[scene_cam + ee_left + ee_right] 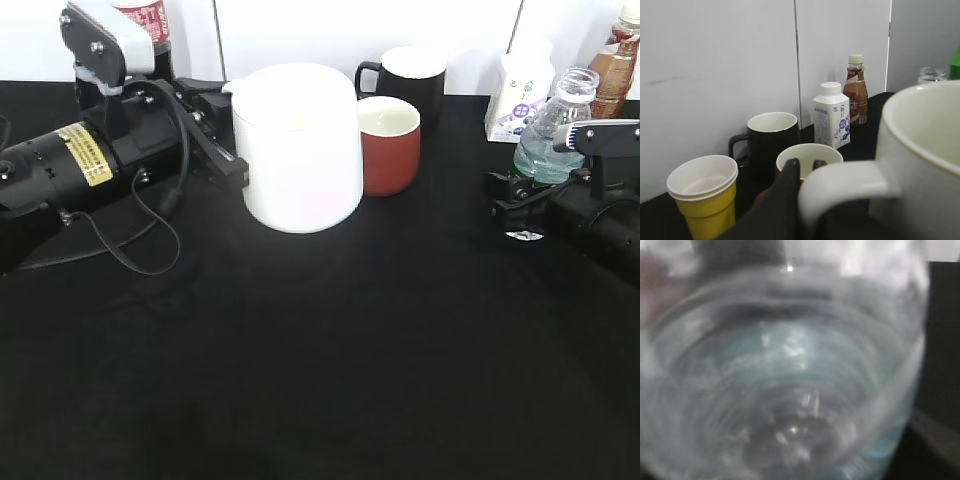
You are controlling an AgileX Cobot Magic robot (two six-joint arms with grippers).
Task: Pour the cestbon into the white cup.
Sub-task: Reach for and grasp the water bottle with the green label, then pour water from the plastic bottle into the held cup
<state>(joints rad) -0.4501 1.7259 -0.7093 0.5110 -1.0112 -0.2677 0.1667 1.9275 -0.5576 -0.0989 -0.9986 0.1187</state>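
Observation:
The white cup (300, 150) is held up above the black table, left of centre. My left gripper (222, 140) is at the cup's left side, its fingers (805, 170) closed on either side of the loop handle; the cup fills the right of the left wrist view (925, 150). The cestbon (548, 130), clear with no cap, stands upright at the far right, and my right gripper (520, 195) is still open around its lower part. The bottle's ribbed wall (790, 365) fills the right wrist view and hides the fingers there.
A red-brown mug (388, 145) stands on the table beyond the white cup, with a black mug (405, 75) behind it. A milk carton (520, 95) and a brown drink bottle (612, 70) stand at the back right. A cola bottle (145, 20) is back left. A yellow paper cup (705, 195) shows only in the left wrist view.

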